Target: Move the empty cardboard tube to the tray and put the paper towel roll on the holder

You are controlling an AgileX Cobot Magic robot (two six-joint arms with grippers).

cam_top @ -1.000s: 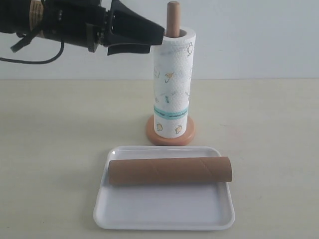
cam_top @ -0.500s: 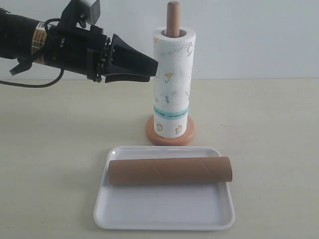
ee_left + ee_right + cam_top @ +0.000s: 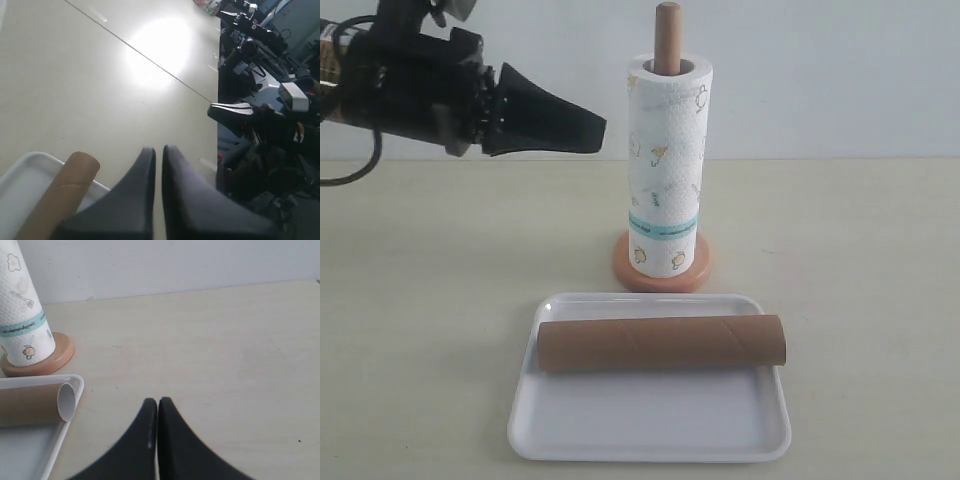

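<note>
White and thick, the embossed paper towel roll [image 3: 667,170] with small yellow-and-blue prints and a teal band is standing upright on the light orange-brown wooden holder [image 3: 667,30], whose rounded dowel top is sticking out above the core. The long plain brown cardboard tube [image 3: 660,343] is lying on its side across the flat white plastic tray [image 3: 650,425], toward the tray's far rim. What is changing is the black left gripper [image 3: 598,128]: one second ago its tips were at the top of the roll, and now it is pulling away and hanging well apart from the roll, jaws nearly together and holding nothing. The black right gripper [image 3: 157,400] is waiting over the pale beige table [image 3: 440,290], near the tube's open end, jaws pressed together and empty.
</note>
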